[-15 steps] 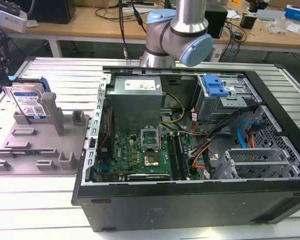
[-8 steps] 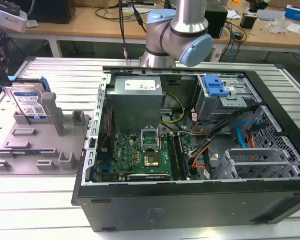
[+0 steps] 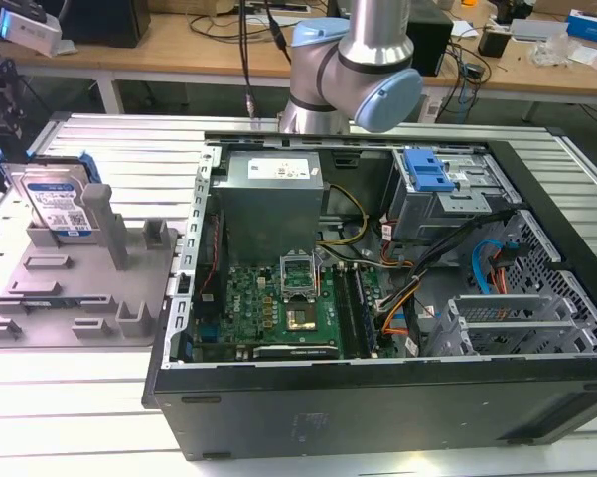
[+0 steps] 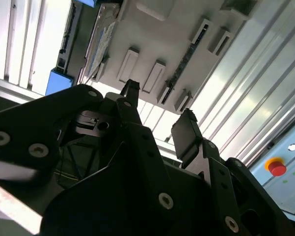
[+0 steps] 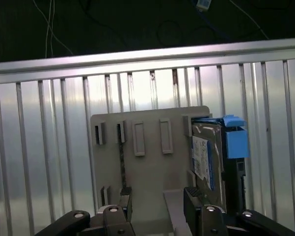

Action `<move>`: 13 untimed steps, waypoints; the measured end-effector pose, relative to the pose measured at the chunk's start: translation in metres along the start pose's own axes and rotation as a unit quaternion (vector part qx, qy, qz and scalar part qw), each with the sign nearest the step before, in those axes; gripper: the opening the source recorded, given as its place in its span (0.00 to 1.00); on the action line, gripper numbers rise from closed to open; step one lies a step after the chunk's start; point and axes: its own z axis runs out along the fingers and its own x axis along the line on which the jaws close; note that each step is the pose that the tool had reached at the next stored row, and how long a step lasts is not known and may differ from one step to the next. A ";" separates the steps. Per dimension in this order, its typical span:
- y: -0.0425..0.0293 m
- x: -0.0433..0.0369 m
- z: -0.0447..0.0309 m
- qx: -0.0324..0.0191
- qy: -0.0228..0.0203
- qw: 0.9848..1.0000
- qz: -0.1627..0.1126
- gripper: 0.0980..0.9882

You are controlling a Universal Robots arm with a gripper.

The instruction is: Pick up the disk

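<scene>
— Where is the disk?
— On edge in the holder, at the exterior view's left of the case.
— And the gripper?
— Spread wide, empty, apart from the disk.

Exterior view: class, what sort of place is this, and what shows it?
Likely a robotics or electronics lab: a robot arm by an opened computer case on a slatted metal table, with cluttered wooden workbenches behind.

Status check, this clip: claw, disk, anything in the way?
Claw open, empty, apart from the disk. Disk leaning in grey holder, untouched. No obstruction seen between claw and disk.
</scene>
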 end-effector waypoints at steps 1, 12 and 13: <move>0.0004 -0.0039 0.0000 0.000 0.000 1.000 0.000 0.50; 0.0059 -0.0505 -0.0003 0.002 0.000 1.000 -0.002 0.50; 0.0064 -0.0543 -0.0004 0.002 0.000 1.000 -0.002 0.50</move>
